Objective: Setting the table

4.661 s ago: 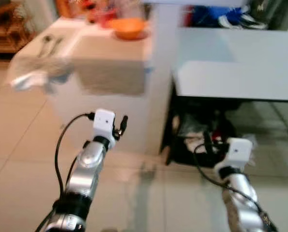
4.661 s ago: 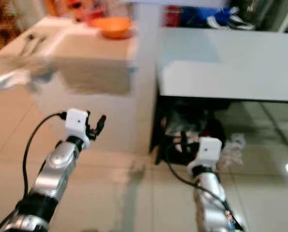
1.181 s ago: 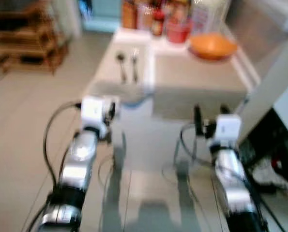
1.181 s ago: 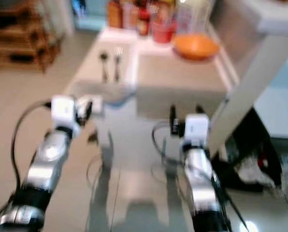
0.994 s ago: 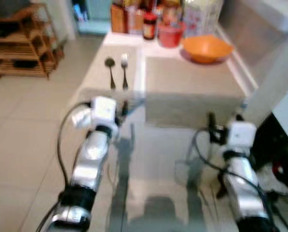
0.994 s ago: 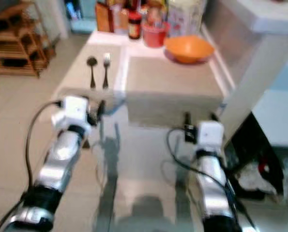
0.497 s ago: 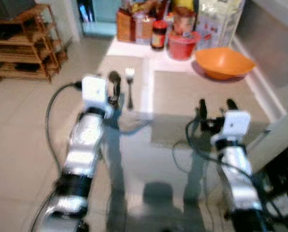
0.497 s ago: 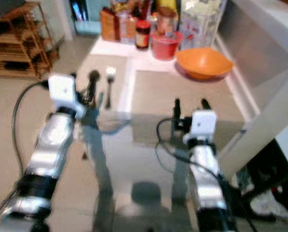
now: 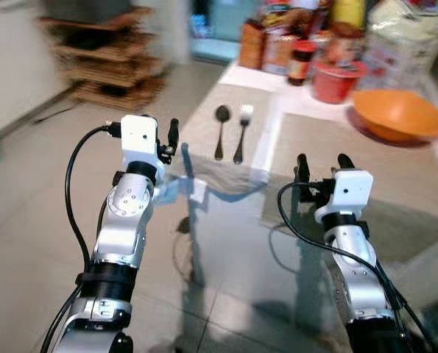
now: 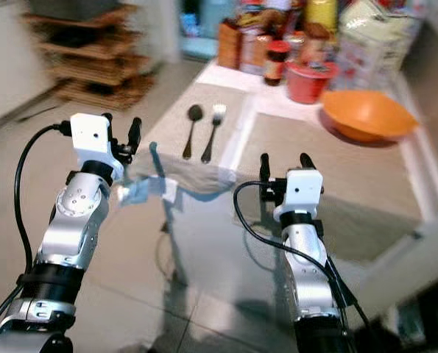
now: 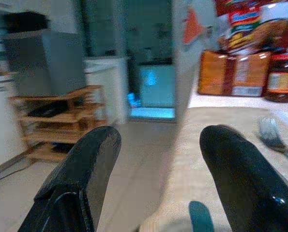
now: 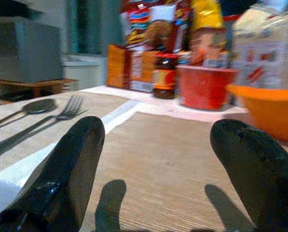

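Note:
A spoon [image 9: 220,129] and a fork [image 9: 241,131] lie side by side on the left beige placemat [image 9: 204,140] of the white table [image 9: 274,132]. An orange bowl [image 9: 400,114] sits at the far right of the other placemat [image 9: 351,158]. My left gripper [image 9: 176,143] hovers open at the table's near left corner, just short of the spoon. My right gripper [image 9: 320,168] stands open and empty over the near edge of the right placemat. The right wrist view has the spoon [image 12: 35,106], fork [image 12: 71,108] and bowl [image 12: 269,108] ahead.
Jars, a red tub [image 9: 338,79], boxes and bags crowd the table's far end. A wooden shelf rack [image 9: 104,62] stands on the tiled floor to the left. A blue-and-white cloth [image 9: 182,193] hangs at the table's near corner.
The camera has come closer and swung left, so the table shifts right in view. Both grippers now sit at the table's near edge, still open.

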You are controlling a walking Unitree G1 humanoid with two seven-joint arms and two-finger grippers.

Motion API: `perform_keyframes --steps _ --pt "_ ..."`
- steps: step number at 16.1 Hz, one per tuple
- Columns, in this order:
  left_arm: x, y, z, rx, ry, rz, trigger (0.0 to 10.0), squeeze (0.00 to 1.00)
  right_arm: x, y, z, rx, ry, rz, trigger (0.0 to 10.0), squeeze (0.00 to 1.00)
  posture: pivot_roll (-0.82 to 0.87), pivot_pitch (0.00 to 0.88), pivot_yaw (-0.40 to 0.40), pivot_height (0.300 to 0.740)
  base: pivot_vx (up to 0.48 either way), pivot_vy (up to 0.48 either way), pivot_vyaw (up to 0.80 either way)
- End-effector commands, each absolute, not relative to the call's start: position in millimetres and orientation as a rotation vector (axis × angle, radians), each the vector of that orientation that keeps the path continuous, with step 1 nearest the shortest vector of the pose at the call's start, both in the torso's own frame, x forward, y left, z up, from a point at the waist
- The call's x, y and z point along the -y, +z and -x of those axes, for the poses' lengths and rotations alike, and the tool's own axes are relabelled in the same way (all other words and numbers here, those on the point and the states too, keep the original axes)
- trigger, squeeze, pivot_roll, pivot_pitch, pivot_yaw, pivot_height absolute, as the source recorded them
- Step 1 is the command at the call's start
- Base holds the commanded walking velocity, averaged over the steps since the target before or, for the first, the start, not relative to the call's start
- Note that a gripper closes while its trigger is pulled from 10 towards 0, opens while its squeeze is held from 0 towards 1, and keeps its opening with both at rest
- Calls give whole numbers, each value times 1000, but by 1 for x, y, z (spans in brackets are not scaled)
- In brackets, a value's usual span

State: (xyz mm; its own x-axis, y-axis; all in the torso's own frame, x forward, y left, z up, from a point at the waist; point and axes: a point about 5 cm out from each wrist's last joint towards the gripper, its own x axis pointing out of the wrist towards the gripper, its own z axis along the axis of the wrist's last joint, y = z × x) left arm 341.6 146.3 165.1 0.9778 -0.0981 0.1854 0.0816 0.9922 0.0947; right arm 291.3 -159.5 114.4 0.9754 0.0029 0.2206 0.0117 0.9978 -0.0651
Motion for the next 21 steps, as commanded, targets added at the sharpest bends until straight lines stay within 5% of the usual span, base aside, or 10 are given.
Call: perform_keyframes --steps 1,21 --pt "-139 167 -343 191 -111 -80 10000 0 165 112 -290 204 -23 69 10000 0 69 0 -9 740 0 -416 0" --pt "-154 166 -351 177 -45 -150 10000 0 162 105 -282 179 4 79 10000 0 63 0 -11 740 180 -18 -38"
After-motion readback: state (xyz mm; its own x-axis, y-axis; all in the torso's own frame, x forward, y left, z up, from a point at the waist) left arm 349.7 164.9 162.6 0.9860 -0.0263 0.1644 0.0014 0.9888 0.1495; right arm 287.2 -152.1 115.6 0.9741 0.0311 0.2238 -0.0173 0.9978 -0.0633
